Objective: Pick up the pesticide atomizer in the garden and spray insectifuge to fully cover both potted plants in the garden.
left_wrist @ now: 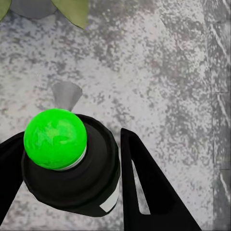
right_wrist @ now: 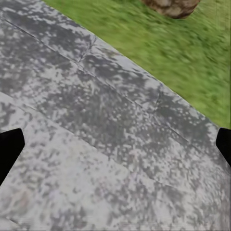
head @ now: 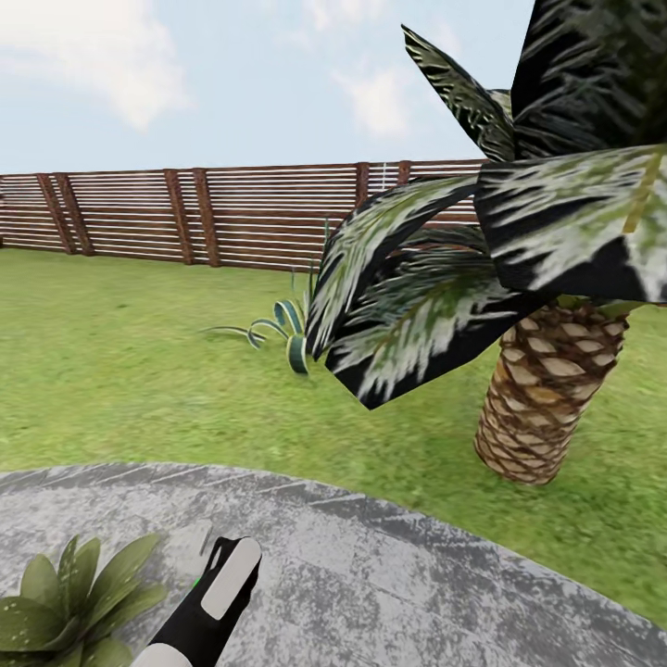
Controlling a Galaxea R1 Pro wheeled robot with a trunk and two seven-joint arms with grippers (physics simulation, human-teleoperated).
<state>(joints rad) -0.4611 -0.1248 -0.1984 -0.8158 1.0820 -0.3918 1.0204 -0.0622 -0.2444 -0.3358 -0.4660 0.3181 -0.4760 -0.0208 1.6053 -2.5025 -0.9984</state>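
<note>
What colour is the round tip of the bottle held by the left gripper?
Bright green tip on the dark bottle, clearest in the left wrist view.

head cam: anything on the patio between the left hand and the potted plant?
No, bare grey patio stone separates the left hand, shut on the atomizer, from the potted plant, per head view.

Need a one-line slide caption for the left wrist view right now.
Left gripper shut on the pesticide atomizer, its bright green cap toward the camera, above the grey stone patio, with potted plant leaves at the frame's edge.
</note>
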